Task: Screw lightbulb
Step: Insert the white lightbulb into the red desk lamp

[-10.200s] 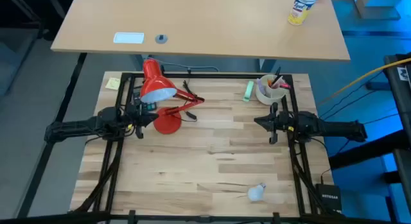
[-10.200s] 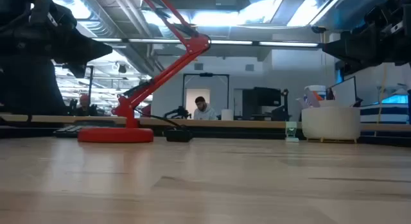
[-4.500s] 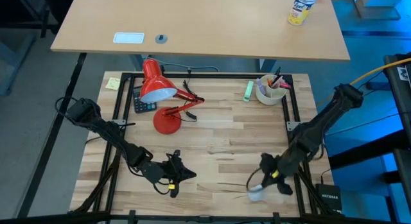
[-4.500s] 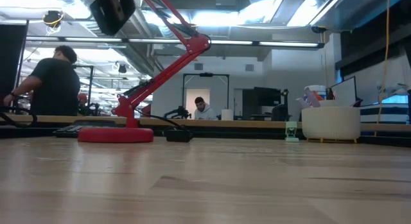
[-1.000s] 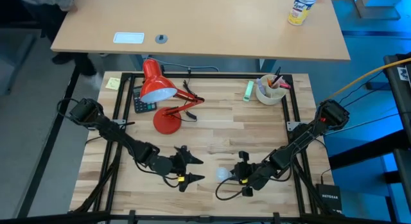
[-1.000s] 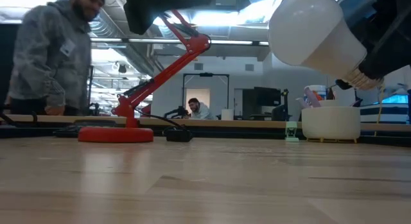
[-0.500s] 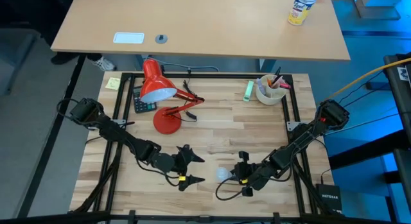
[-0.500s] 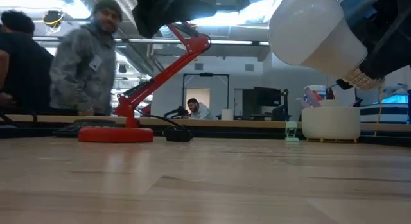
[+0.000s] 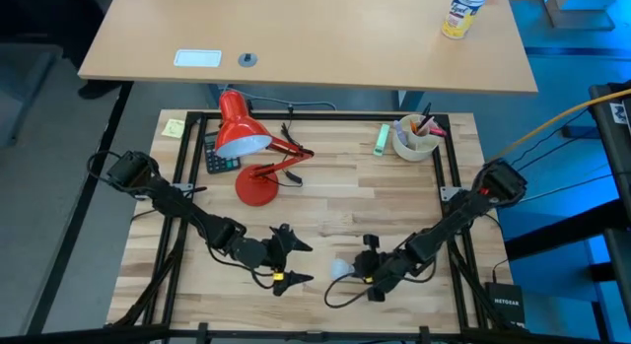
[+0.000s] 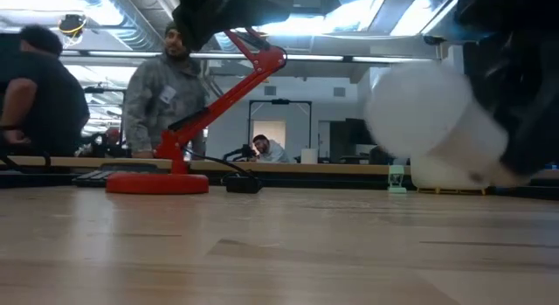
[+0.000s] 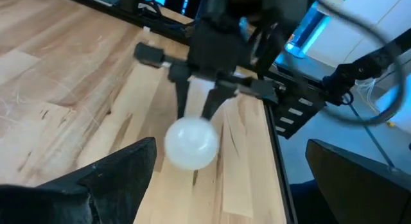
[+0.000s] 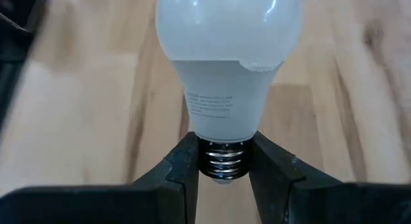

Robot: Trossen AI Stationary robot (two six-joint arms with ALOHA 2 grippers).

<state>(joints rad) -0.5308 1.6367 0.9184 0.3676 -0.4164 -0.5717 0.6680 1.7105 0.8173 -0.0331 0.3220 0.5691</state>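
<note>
The wooden table carries a red desk lamp at its far left, with a calculator just beside the lamp's base and a yellow sticky note at the far-left corner. A white cup of pens and a small green object stand at the far right. The middle boards between these and the 2 arms lie bare, and open wood runs on to the near edge.

The right gripper is low over the near middle of the table, its 2 fingers clamped on the grey screw base of the lightbulb, glass end pointing toward the left gripper. That gripper sits just beside the bulb, apart from it, its fingers spread wide.

The right wrist view shows the threads pinched between the fingers; the high view hides this. The low view shows the bulb held off the wood, and 3 people in the room behind.
</note>
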